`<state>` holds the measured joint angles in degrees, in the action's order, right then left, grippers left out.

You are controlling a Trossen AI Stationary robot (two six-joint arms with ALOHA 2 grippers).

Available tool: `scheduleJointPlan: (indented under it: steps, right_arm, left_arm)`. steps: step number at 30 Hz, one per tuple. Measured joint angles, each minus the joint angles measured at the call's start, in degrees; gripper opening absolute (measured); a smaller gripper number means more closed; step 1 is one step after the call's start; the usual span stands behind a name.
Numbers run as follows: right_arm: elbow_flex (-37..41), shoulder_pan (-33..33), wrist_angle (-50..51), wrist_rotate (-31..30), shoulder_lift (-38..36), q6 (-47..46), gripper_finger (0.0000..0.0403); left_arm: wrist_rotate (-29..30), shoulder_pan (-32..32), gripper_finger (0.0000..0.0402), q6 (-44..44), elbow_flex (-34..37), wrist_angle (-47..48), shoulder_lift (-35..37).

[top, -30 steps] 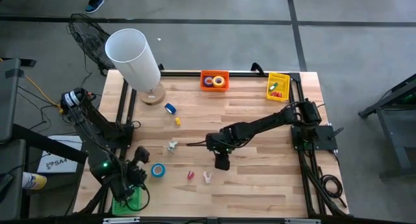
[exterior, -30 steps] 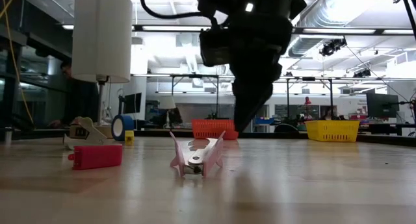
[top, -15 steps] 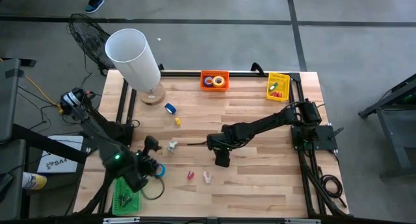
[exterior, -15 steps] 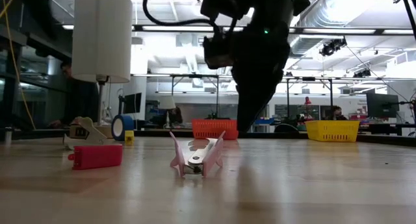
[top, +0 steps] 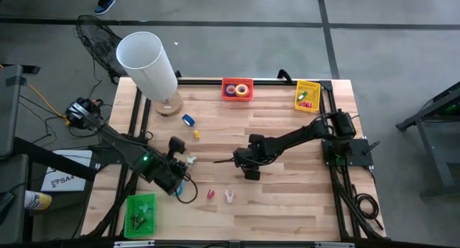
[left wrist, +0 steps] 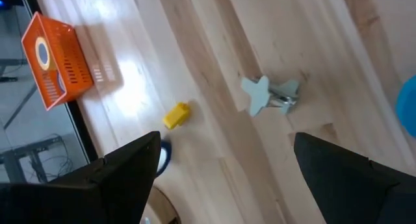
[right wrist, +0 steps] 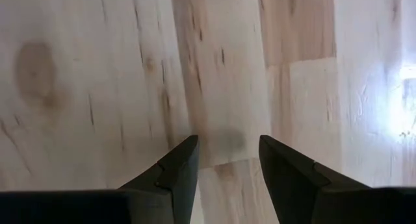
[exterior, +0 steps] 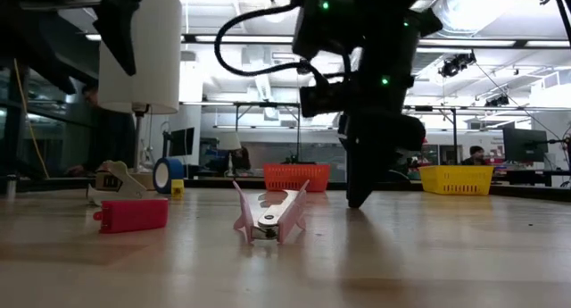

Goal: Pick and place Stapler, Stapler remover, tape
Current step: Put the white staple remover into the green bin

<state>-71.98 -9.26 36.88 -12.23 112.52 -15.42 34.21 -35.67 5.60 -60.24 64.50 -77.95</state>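
Sorting partly done, most small items still loose on the desk (top: 287,198).

The orange basket (top: 237,89) at the far edge already holds two tape rolls. The left hand (top: 175,177), fingers spread and empty, hangs over the blue tape (left wrist: 409,113), a pale staple remover (top: 190,160) just ahead. The right hand (top: 251,173), only part open and empty, points at bare wood mid-desk, with the pink staple remover (top: 229,196) and red stapler (top: 210,195) just beside it.
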Motion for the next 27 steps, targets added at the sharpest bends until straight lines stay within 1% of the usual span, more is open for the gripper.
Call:
scheduleJointPlan:
  steps: [3, 6, 8, 11, 15, 18, 21, 24, 27]
  right_arm:
    - [3.55, 0.22, -4.57, -1.09, -1.9, 0.07, 0.0154]
    - [9.15, 0.9, -12.26, -1.35, -5.82, 0.5, 0.0154]
    - [13.71, 1.51, -17.51, -1.49, -9.67, 0.74, 0.0154]
    - [21.83, 2.4, -27.13, -1.38, -15.44, 0.88, 0.0154]
    - [32.3, 2.93, -40.68, -1.41, -22.27, 0.92, 0.0153]
    - [38.67, 2.93, -48.36, -3.19, -25.82, 0.92, 0.0153]
    - [43.19, 2.93, -54.38, -4.01, -28.21, 0.94, 0.0153]
    - [46.2, 2.93, -59.58, -4.37, -29.65, 1.38, 0.0153]
    - [47.61, 2.93, -62.25, -4.02, -29.76, 2.01, 0.0153]
  left_arm:
    - [-0.01, 1.17, 0.0346, -1.19, 0.01, -0.03, -0.02]
    - [-0.03, 2.08, 0.0346, -1.95, 0.03, 0.01, -0.04]
    - [0.04, 2.41, 0.0346, -2.44, 0.03, 0.03, -0.04]
    - [1.71, 2.42, 0.0346, -2.76, 0.69, -0.67, -0.04]
    - [3.03, 3.41, 0.0346, -2.83, 3.94, -3.23, -0.04]
    - [1.69, 6.27, 0.0346, -3.02, 6.79, -6.41, -0.04]
    - [-1.06, 10.3, 0.0346, -4.24, 8.59, -10.48, -0.04]
    - [-5.07, 14.6, 0.0346, -5.24, 8.84, -13.72, -0.04]
    - [-9.59, 18.93, 0.0346, -6.05, 8.84, -16.95, -0.04]
